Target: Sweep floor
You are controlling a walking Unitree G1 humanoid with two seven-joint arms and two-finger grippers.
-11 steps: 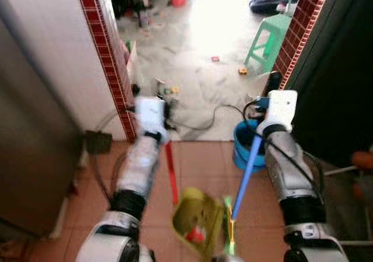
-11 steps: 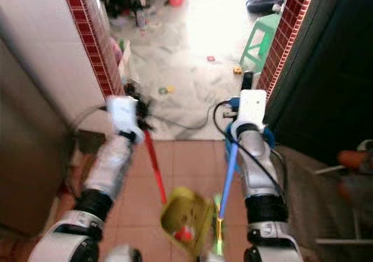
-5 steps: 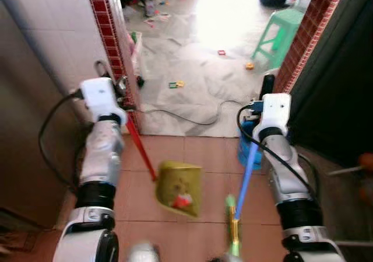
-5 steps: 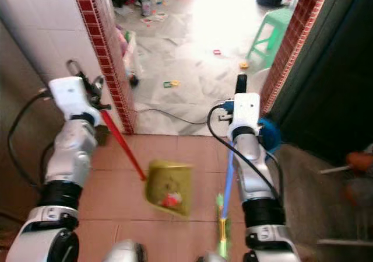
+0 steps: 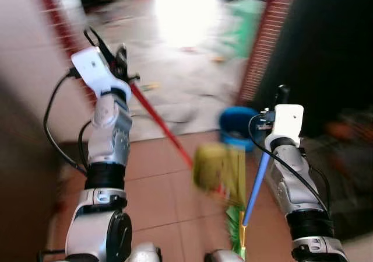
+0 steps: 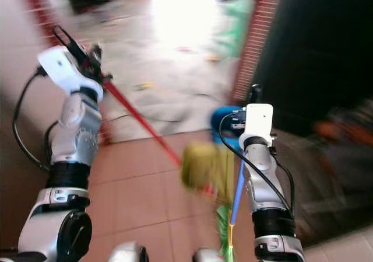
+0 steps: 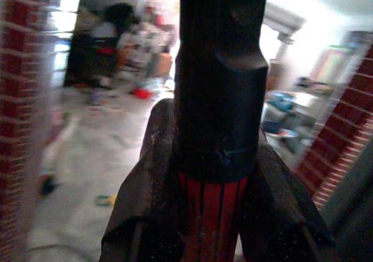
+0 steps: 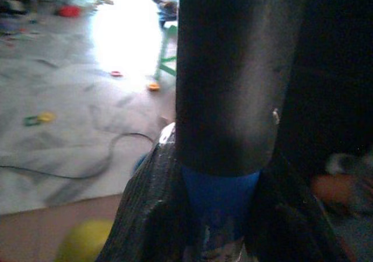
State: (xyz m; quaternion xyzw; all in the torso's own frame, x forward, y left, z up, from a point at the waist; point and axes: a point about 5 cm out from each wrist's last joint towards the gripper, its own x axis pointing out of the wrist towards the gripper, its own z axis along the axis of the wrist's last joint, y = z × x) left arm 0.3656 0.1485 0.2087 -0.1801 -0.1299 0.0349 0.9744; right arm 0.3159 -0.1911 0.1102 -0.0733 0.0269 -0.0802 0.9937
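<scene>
In the left eye view, blurred by our turning, our left gripper is raised high beside the white wall with its red-tiled edge, clamped on the red handle of the yellow-green dustpan; the dustpan hangs above the terracotta floor tiles, in front of the blue bucket that stands by the brick doorpost; our right gripper sits lower, closed around the blue handle of the broom, whose green head is at the bottom edge; a dark doorway fills the right side.

In the right eye view the same scene shows; a black cable loops from the left wrist, and the pale floor beyond the threshold carries small scattered bits.

In the left wrist view the fingers are shut on the red handle; a cluttered bright room lies behind.

In the right wrist view the fingers grip the blue handle; a green stool, a cable and small litter lie on the pale floor.

Against half a second ago, the whole picture has swung, so the camera has turned; the left arm is higher, and the dustpan has swung across towards the broom and bucket.
</scene>
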